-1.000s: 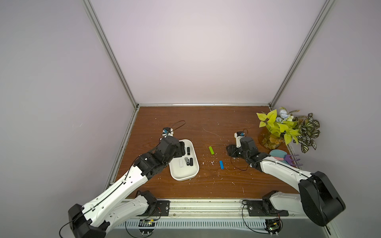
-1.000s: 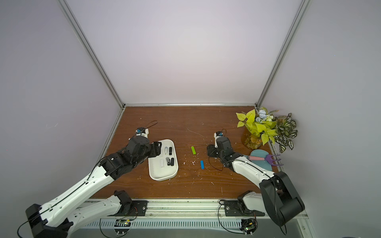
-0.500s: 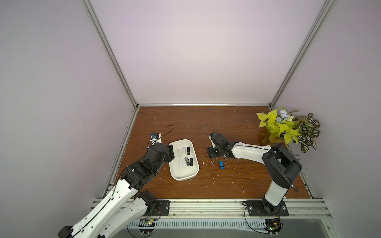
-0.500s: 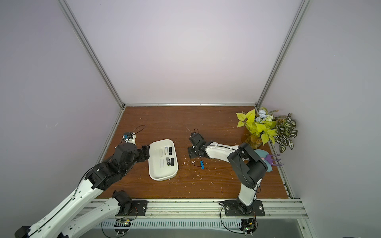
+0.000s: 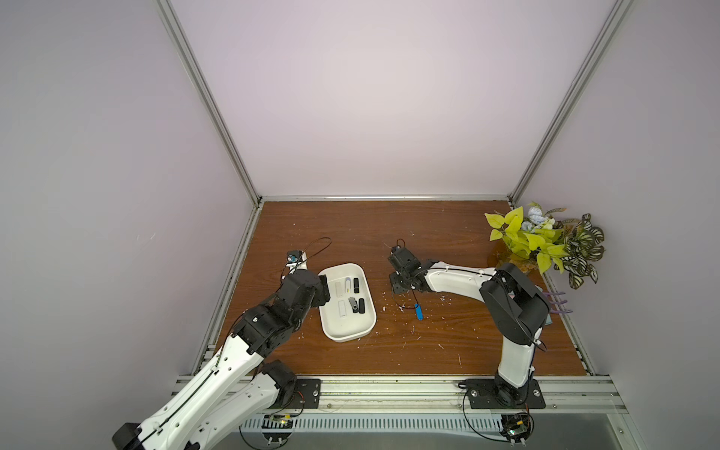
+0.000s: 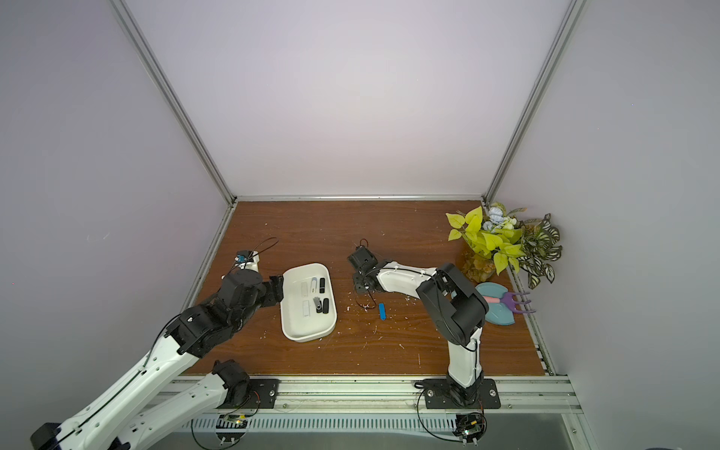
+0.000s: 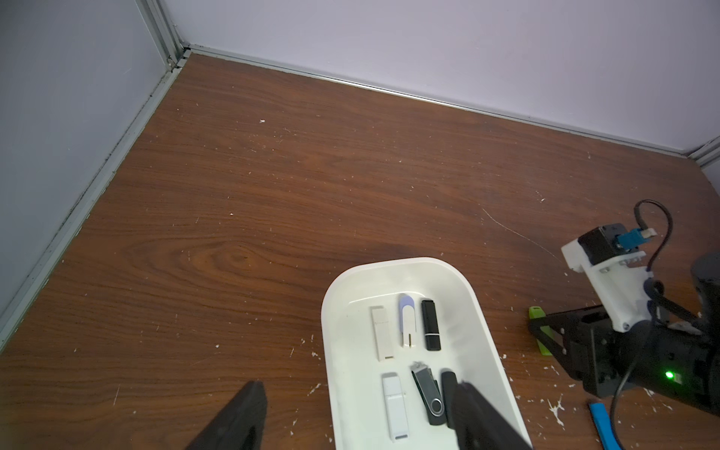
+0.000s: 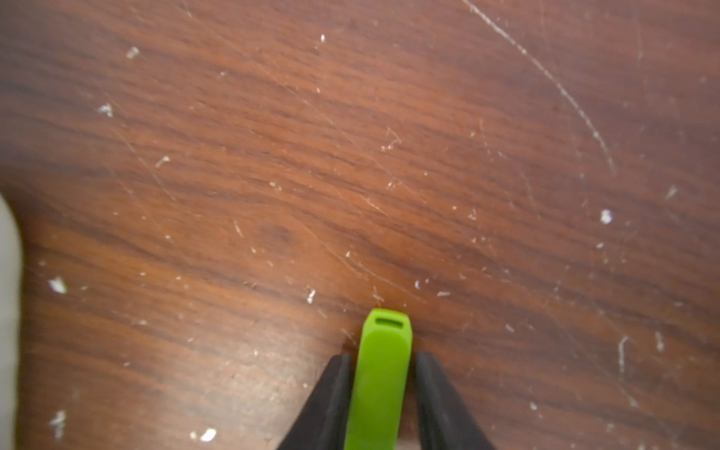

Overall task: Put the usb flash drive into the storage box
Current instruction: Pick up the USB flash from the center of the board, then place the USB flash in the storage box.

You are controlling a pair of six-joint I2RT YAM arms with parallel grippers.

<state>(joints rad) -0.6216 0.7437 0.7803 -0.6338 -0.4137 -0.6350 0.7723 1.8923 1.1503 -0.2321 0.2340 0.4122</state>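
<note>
The tabletop is scratched brown wood-grain laminate flecked with white chips, enclosed by plain lilac walls. The storage box, smooth white plastic with rounded corners, holds six sticks.

The green usb flash drive, matte and round-ended, lies on the table right of the box. The right gripper is closing around both its long sides and hides it in both top views.

A blue stick lies nearby. A leafy plant occupies the far right corner.

The left gripper is spread wide and empty at the box's left edge.

One second ago it hung over the box, and the right gripper stood apart from the exposed green drive.
</note>
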